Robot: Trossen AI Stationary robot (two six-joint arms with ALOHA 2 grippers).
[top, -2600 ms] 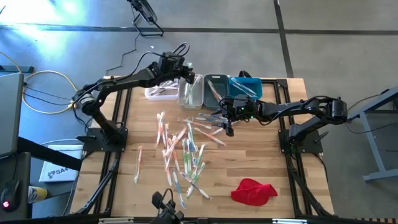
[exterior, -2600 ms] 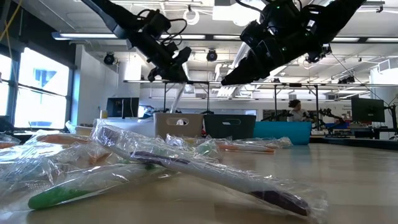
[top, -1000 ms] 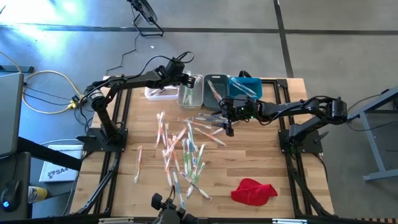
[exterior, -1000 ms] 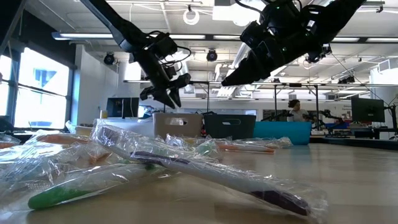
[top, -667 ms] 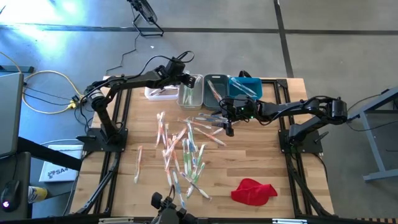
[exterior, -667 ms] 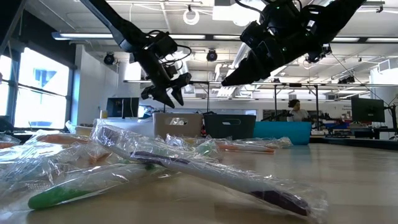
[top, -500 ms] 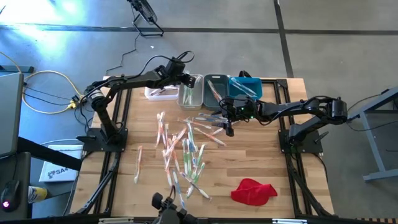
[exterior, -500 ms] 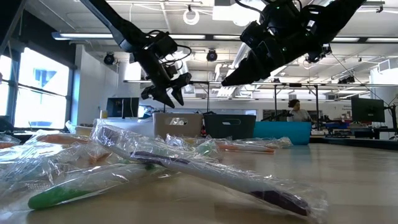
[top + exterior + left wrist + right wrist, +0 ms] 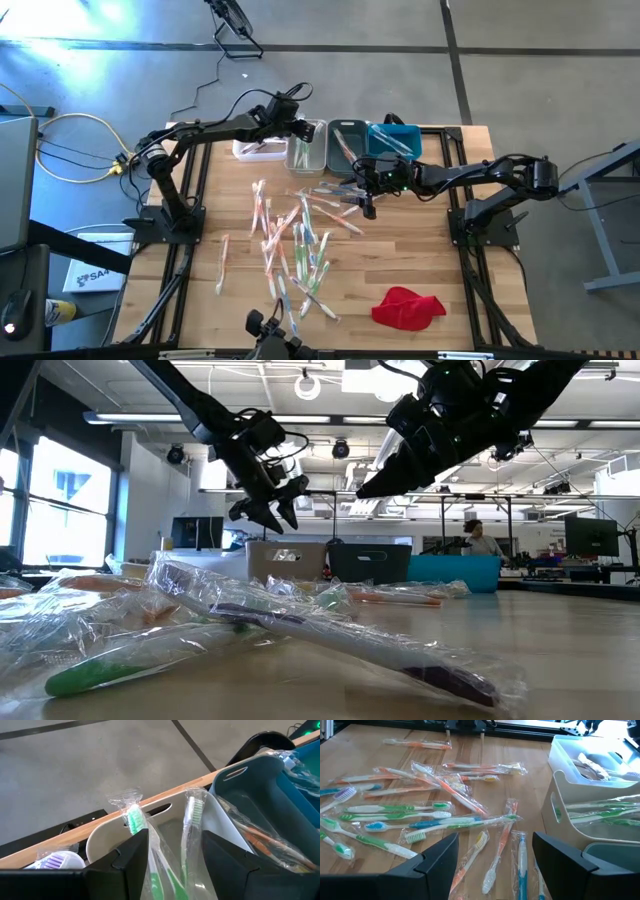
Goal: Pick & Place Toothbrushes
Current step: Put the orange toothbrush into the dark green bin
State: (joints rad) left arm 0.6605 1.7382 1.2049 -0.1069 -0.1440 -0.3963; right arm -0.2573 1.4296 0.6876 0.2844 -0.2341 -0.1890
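Hovering left gripper (image 9: 299,127), fingers (image 9: 131,855) apart

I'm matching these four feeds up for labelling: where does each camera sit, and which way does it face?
High: overhead, straight down; both arms, toothbrushes.
Low: table height, level across; both arms hang in from above.
Left wrist: left gripper open over beige bin.
Right wrist: right gripper open above the pile.
Shared: beige bin in both wrist views.

Red cloth (image 9: 407,306) at five o'clock on the table (image 9: 420,250) — bins (image 9: 327,145) lined up at twelve.
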